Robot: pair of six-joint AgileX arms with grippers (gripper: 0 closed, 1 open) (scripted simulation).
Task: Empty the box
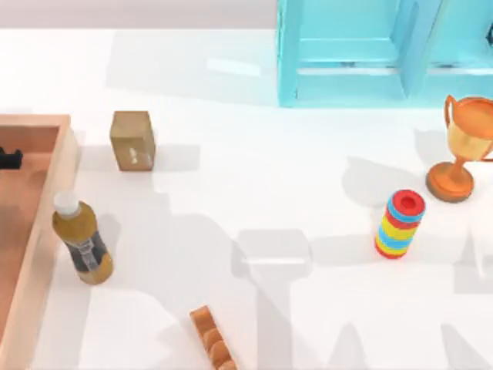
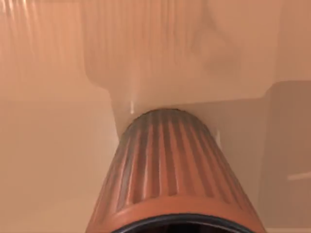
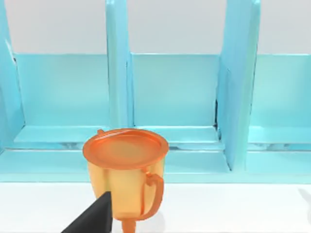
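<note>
Wood box: the light orange-brown box [image 1: 68, 154] lies at the left edge of the desk [image 1: 269, 200]; the left tool [image 1: 9, 159] is a dark bit over its floor, near the far rim wall.
Left tool state: you cannot tell whether it is released or clenched; its fingers are not visible.
Held or not: in the left wrist view a ribbed orange-brown cylinder [image 2: 170, 170] sits directly under the tool, close to the lens, with the box floor beyond it. It looks like the item being taken out, but contact is not visible.
Step in hand: judged as clearing this cylinder from the box.
How to do it well: bring it straight up until it is above the rim wall, then carry it sideways away from the box; a low sweep would likely catch the wall.
Drop spot: the bottle [image 1: 81, 243] stands just outside the rim, and a tan block [image 1: 132, 140] is beyond it; choose bare desk past both.
Right tool: the right tool [image 3: 92, 218] hangs parked just in front of the trophy [image 3: 125, 170], facing the blue cabinet [image 3: 170, 97]; one dark finger shows, so its state is unclear.
</note>
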